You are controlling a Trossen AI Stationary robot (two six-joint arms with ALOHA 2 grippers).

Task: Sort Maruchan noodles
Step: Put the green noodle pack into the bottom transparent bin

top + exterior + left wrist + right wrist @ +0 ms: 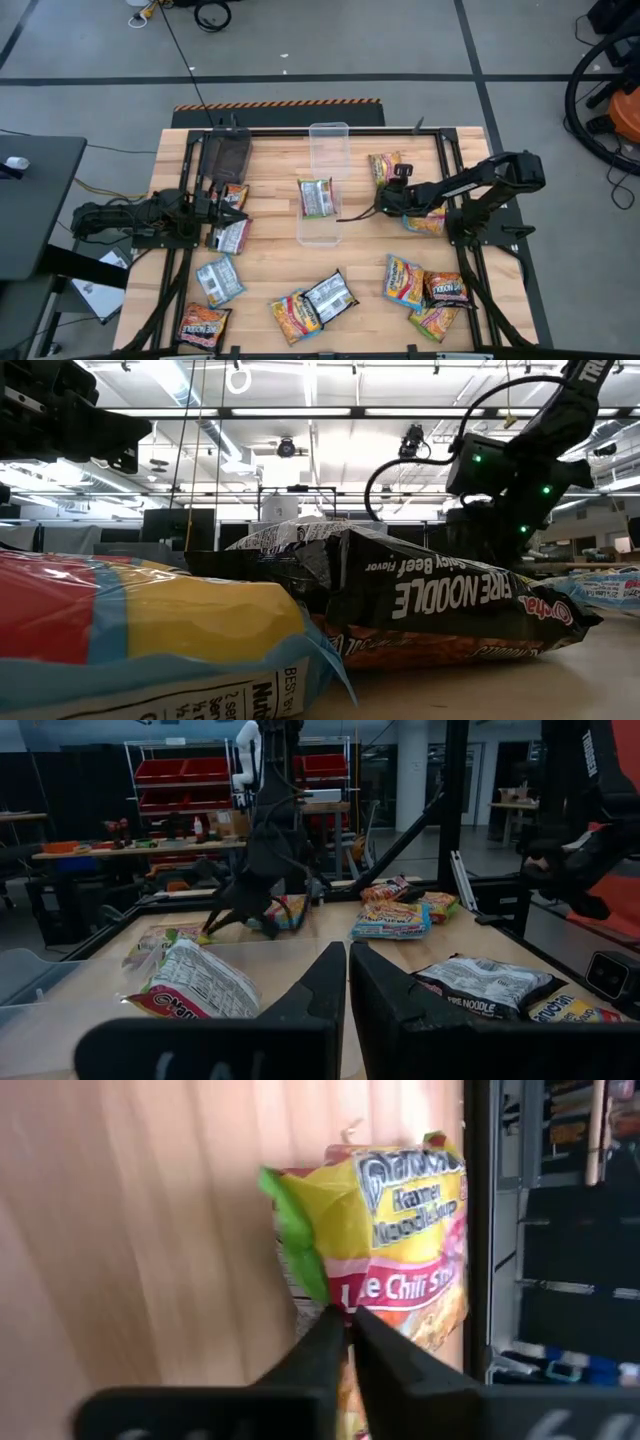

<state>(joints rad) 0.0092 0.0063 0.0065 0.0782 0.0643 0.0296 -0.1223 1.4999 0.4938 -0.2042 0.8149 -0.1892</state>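
On the right side of the wooden table, the right gripper is seen pressed together on the edge of a yellow-green noodle packet, which is pinched between the two dark fingers. That packet lies near the table's right rail. At the table's left side the left gripper is held with its fingers pressed together, nothing being gripped; a pale packet lies just beside it. One packet is found inside the clear bin at the middle, and a dark bin is placed at the back left. Other packets are scattered along the front edge, among them a black packet.
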